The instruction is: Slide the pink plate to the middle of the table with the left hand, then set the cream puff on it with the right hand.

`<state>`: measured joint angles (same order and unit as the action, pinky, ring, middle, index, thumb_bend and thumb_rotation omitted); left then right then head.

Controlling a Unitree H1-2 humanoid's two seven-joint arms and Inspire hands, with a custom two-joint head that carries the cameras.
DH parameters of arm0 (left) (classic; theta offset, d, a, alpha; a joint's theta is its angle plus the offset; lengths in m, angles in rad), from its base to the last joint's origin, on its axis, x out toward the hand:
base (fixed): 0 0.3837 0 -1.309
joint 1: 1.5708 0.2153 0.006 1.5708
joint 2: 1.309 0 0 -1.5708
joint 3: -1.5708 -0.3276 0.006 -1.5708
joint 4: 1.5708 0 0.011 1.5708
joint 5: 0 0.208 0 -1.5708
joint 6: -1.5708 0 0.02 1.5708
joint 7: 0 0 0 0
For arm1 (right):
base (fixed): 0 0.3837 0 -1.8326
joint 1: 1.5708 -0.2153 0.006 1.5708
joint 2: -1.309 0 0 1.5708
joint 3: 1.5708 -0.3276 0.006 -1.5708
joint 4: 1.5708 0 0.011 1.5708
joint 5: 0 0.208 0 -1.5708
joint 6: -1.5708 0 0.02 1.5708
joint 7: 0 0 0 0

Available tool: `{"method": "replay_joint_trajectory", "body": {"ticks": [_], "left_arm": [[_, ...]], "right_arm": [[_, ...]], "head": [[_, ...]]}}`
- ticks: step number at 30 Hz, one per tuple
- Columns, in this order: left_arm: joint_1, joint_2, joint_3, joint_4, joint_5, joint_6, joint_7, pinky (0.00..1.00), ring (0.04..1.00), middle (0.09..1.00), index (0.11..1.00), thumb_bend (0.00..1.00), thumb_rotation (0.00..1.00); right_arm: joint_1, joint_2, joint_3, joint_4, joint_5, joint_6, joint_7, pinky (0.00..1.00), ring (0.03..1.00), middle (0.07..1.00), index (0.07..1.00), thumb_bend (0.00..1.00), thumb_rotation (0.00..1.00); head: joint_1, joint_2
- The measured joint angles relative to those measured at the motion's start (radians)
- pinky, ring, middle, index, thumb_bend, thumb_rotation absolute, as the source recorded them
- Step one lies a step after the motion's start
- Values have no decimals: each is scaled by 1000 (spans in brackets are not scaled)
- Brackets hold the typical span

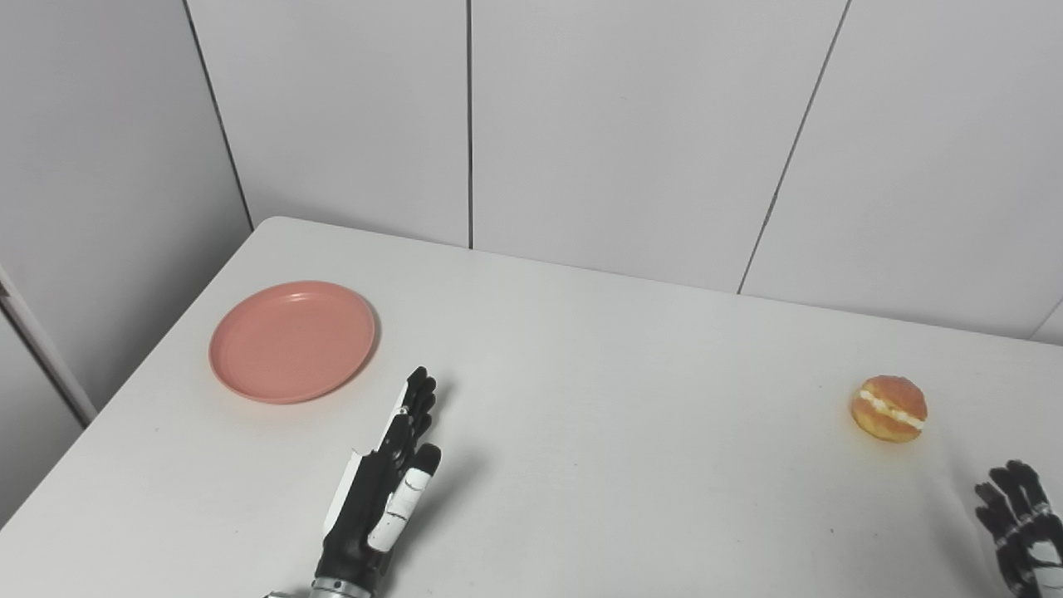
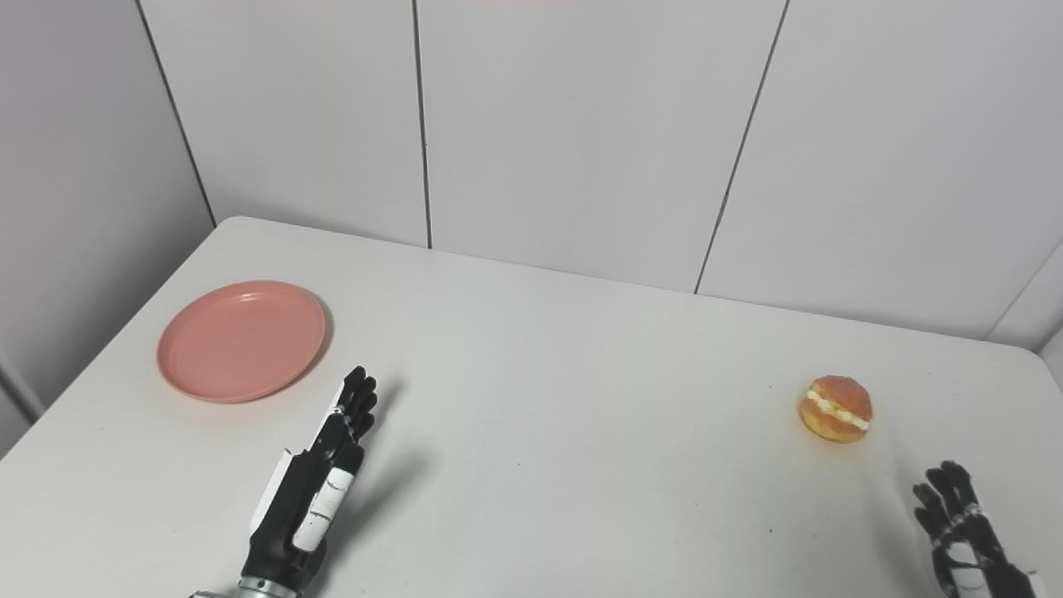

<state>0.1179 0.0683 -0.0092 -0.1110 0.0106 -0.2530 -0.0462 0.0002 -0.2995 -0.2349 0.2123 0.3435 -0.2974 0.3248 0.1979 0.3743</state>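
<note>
A pink plate (image 1: pixel 292 340) lies empty on the white table (image 1: pixel 581 415) at the far left. A golden cream puff (image 1: pixel 889 408) with a white cream line sits at the right. My left hand (image 1: pixel 384 486) is open and empty, fingers straight, just right of and nearer than the plate, apart from it. My right hand (image 1: pixel 1020 523) is open and empty at the bottom right corner, nearer than the puff and apart from it. The plate (image 2: pixel 242 340), the puff (image 2: pixel 835 409) and both hands (image 2: pixel 315 490) (image 2: pixel 959 523) also show in the right eye view.
Grey wall panels (image 1: pixel 623 124) stand behind the table's far edge. The table's left edge (image 1: pixel 124 390) runs close to the plate.
</note>
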Motion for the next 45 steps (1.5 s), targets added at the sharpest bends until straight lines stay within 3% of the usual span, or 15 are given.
{"method": "replay_joint_trajectory", "body": {"ticks": [5, 10, 16, 21, 26, 30, 38, 45], "left_arm": [[-2, -9, 20, -3, -38, 0, 0, 957, 939, 959, 991, 796, 856], [-11, -16, 41, -18, -98, 9, 1, 859, 875, 888, 909, 935, 862], [-107, -5, 56, -63, -152, 118, -3, 845, 848, 846, 827, 1000, 847], [-228, 78, 86, -86, -224, 125, -52, 760, 805, 815, 802, 1000, 849], [-270, 148, 132, 21, -292, 84, -119, 700, 794, 798, 812, 1000, 835], [-321, 209, 196, 58, -319, 66, -130, 701, 801, 795, 809, 1000, 837], [-447, 311, 268, 109, -379, 62, -163, 674, 822, 823, 825, 1000, 836], [-461, 380, 320, 227, -376, 25, -178, 734, 858, 852, 824, 1000, 860]], "right_arm": [[0, 3, -5, 1, 21, -5, 22, 971, 948, 953, 952, 850, 790], [0, 5, -8, 3, 27, -26, 28, 961, 948, 955, 947, 867, 802], [-1, 8, -8, -3, 25, -26, 28, 953, 943, 949, 942, 870, 808], [-5, 17, -5, -13, 20, -26, 21, 937, 936, 939, 935, 887, 807], [-3, 15, -6, -12, 18, -26, 18, 919, 926, 925, 927, 893, 803], [1, 14, -7, -12, 17, -26, 18, 915, 923, 921, 924, 904, 799], [-2, 16, -7, -11, 15, -26, 18, 918, 924, 921, 920, 908, 794], [-1, 15, -7, -7, -1, -26, 15, 919, 922, 919, 923, 909, 802]], "head": [[-5, 2], [-9, 5], [-11, 8], [-15, 12], [-15, 17], [-17, 17], [-20, 14], [-15, 12]]}}
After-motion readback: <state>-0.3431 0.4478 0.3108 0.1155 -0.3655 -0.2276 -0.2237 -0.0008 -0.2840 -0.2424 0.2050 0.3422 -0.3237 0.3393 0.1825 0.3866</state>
